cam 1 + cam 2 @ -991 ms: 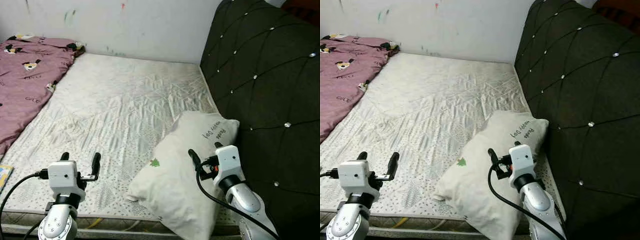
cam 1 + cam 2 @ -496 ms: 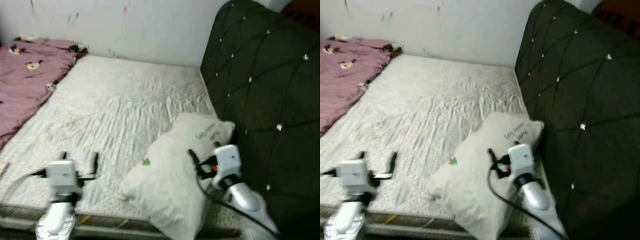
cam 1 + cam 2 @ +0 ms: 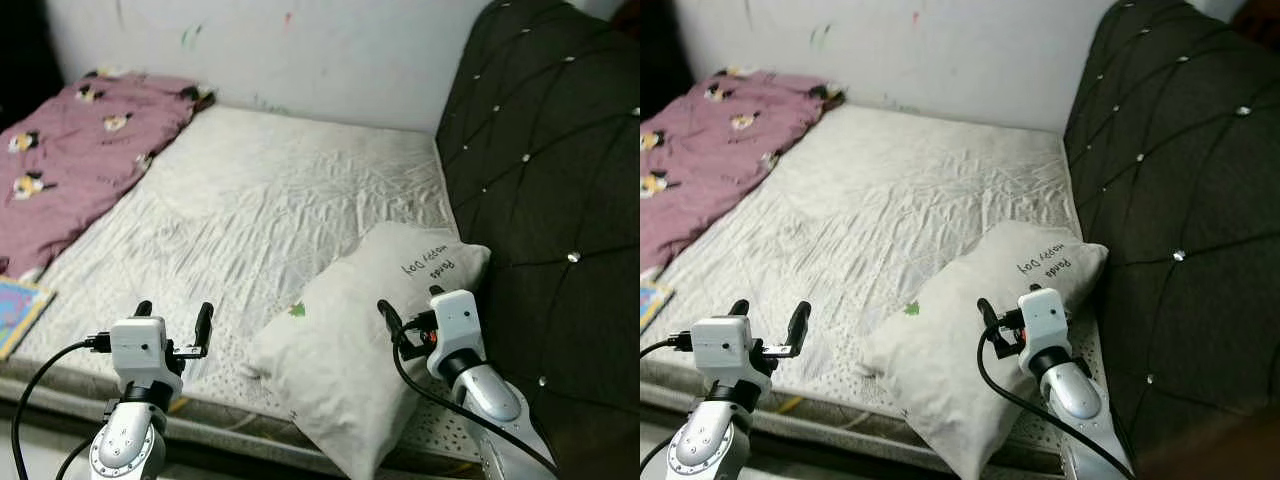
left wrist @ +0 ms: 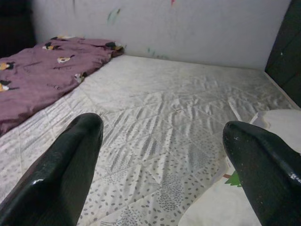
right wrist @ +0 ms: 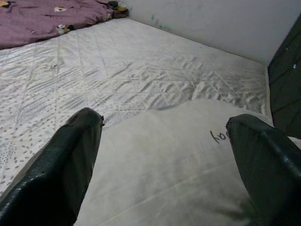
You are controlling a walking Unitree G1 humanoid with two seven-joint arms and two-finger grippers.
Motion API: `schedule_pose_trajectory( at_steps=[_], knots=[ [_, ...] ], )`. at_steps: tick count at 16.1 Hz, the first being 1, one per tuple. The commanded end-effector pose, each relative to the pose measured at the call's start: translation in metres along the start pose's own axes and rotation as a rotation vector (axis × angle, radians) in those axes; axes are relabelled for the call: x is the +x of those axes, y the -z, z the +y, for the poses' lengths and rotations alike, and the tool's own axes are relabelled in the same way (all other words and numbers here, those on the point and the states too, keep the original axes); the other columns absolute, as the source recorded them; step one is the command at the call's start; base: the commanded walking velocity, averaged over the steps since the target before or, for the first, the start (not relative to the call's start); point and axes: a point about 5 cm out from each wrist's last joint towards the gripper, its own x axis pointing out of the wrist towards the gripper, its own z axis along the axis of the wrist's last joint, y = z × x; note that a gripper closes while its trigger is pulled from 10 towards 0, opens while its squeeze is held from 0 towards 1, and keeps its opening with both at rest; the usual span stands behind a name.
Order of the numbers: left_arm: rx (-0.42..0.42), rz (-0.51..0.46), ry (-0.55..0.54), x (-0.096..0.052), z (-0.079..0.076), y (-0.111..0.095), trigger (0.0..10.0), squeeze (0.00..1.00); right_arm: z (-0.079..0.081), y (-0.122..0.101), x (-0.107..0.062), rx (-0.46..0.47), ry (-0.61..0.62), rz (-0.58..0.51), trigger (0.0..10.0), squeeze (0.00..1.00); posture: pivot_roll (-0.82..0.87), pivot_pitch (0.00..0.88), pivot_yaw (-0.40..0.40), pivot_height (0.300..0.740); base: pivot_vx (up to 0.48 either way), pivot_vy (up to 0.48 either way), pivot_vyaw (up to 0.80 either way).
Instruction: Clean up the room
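Camera swung leftward since a second ago: more of the purple blanket and a blue picture book have come into the head views, while bed, pillow and both arms keep their places relative to one another.

Item: white mattress, quilted, creased across the middle, laid against a pale wall marked with small paint smudges.

Item: white pillow, printed with dark script near its upper end and a small green motif on its left side; lies slantwise at the mattress's near right corner, upper end close to the headboard, lower end overhanging the mattress edge.

Item: headboard, dark, diamond-tufted with shiny studs, upright along the right of the bed.

Item: purple blanket, cartoon-dog print, heaped along the mattress's far left side.

Item: picture book, blue cover, partly cut off by the frame, beside the mattress's near left edge.

Item: left gripper, raised over the near edge of the mattress, left of the pillow; fingers spread wide, nothing between them. Its wrist view looks across bare mattress toward the blanket.

Item: right gripper, held just above the pillow's right half; fingers spread wide, holding nothing. Its wrist view shows the pillow directly between the fingers.
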Motion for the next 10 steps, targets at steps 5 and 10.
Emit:
schedule_pose_trajectory(
  at_steps=[5, 10],
  knots=[
    [-0.013, -0.02, 0.017, 0.006, -0.007, -0.001, 10.0, 0.0, -0.007, -0.008, 0.008, 0.012, 0.019, -0.027, 10.0, 0.0, 0.02, 0.0, -0.113, 0.74, 0.0, 0.0, 0.0],
    [-0.025, -0.051, 0.019, 0.022, -0.01, -0.007, 10.0, 0.0, 0.0, -0.011, 0.017, 0.04, 0.027, -0.041, 10.0, 0.0, 0.01, 0.0, -0.098, 0.74, 0.0, 0.0, -0.16]
  ],
)
